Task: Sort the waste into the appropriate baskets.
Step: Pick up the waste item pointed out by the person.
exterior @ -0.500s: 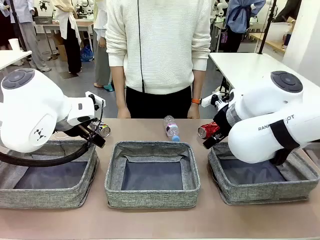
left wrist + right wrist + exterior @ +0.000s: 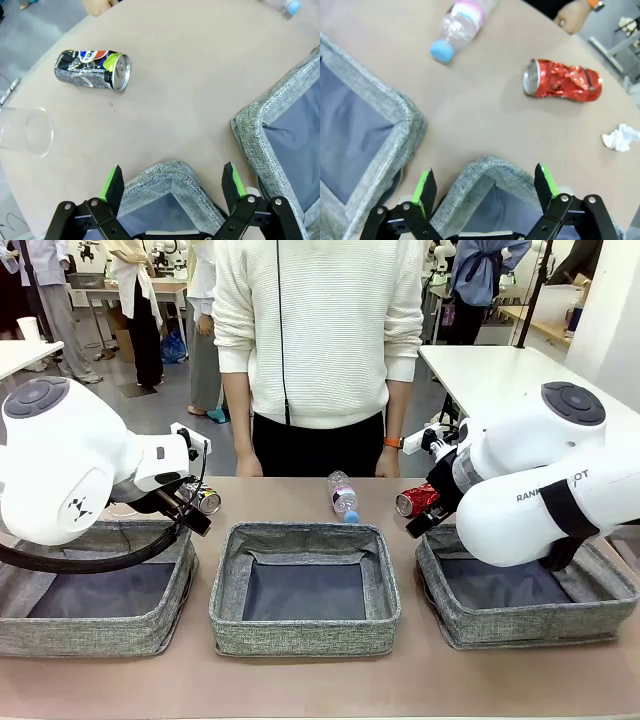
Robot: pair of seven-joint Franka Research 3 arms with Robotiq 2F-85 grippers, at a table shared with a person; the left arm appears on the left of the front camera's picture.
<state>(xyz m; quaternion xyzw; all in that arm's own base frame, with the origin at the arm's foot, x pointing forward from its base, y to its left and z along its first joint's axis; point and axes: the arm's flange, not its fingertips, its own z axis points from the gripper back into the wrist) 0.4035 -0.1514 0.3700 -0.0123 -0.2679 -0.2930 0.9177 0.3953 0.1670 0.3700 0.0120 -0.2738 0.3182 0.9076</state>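
Left gripper [image 2: 172,172] is hanging wide open, empty, over a basket corner [image 2: 150,177]; dark printed can [image 2: 92,70] is lying ahead-left on the tabletop [image 2: 195,75]. Right gripper [image 2: 485,174] is gaping, empty; crushed red can [image 2: 563,81] is lying ahead-right.

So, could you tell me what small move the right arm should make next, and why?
Probably ease the right arm's fingers toward the red can: they stand open and empty above a basket corner, and the can lies on the table ahead.

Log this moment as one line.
left gripper open above left basket rim | right gripper open above right basket rim | dark can, red can, bottle, cup, paper on table
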